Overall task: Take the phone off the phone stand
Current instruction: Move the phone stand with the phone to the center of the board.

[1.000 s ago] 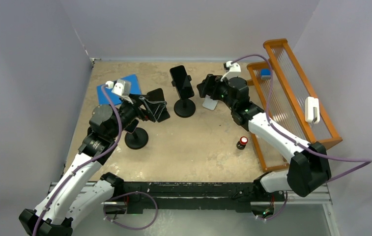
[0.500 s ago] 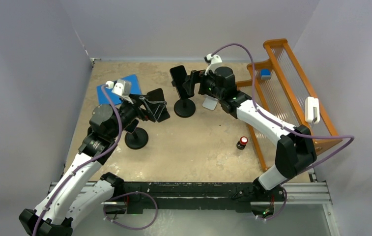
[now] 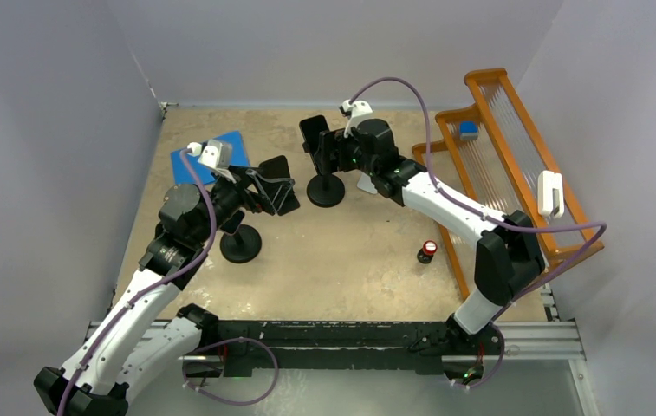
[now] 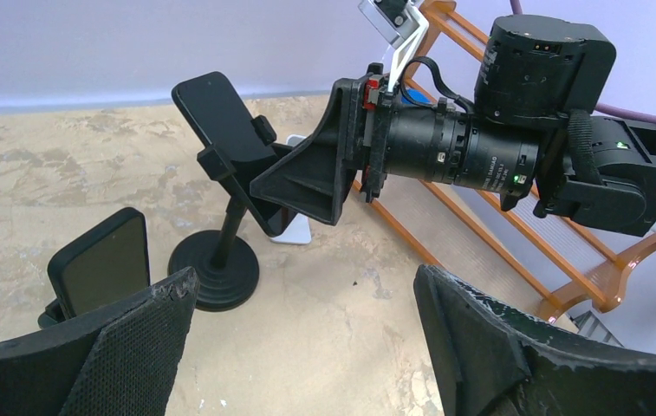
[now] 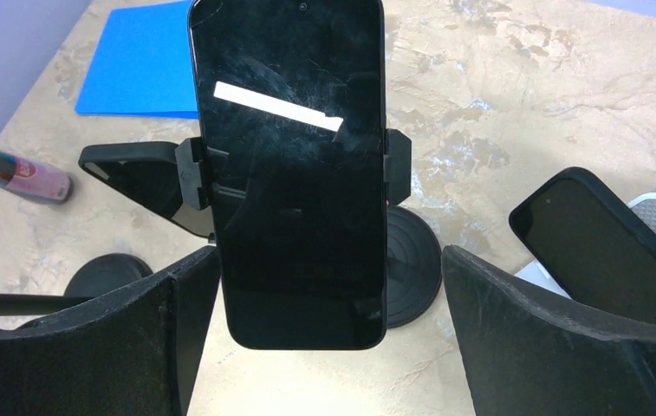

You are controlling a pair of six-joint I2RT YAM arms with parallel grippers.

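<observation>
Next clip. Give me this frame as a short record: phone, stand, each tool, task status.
phone: dark screen, clamped between the stand's side clips
phone stand: round black base, upright post
right tool: open, one finger on either side of the phone's lower half, no contact visible
left tool: open, empty, near a second phone
task status: phone not yet removed

Right gripper (image 5: 328,299) spread wide; phone (image 5: 294,130) sits between its fingers (image 5: 567,347), narrow free room either side. Stand's side clamps (image 5: 192,173) jut just ahead. Second phone (image 5: 606,234) lies near one finger.
</observation>
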